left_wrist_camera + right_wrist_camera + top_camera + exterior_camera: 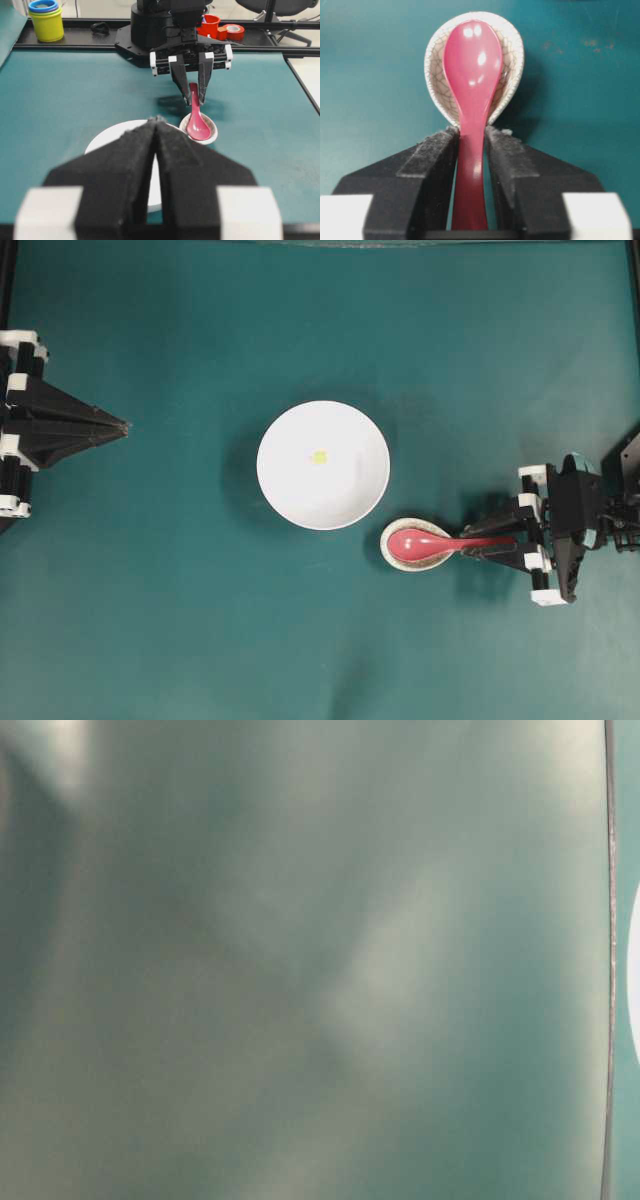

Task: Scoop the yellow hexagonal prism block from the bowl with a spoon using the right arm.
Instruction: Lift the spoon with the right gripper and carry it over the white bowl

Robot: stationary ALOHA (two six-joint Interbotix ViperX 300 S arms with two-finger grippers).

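White bowl [323,465] sits mid-table on the teal mat [180,620], open mat on all sides except lower right, where the crackle-glazed oval spoon rest [415,545] sits just beside its rim. Tiny yellow hexagonal prism block [319,456] lies inside the bowl near its centre, clear of the walls. Pink-red spoon [430,541] lies with its scoop in the spoon rest, handle sticking out over the rest's edge toward the right side of the overhead view.

Right gripper [471,150] is down at the handle: 2 padded fingers [436,155] straddle it, 1 each side. The pads sit right against the handle, yet a thin gap seems to show on the right side in the right wrist view; cannot tell if it is actually clamped. Scoop still rests in the rest.

Left gripper [122,425] is parked at the left edge of the overhead view, fingers pressed together, well apart from the bowl with bare mat between. Table-level view is a blur; only a sliver of white at its right edge.
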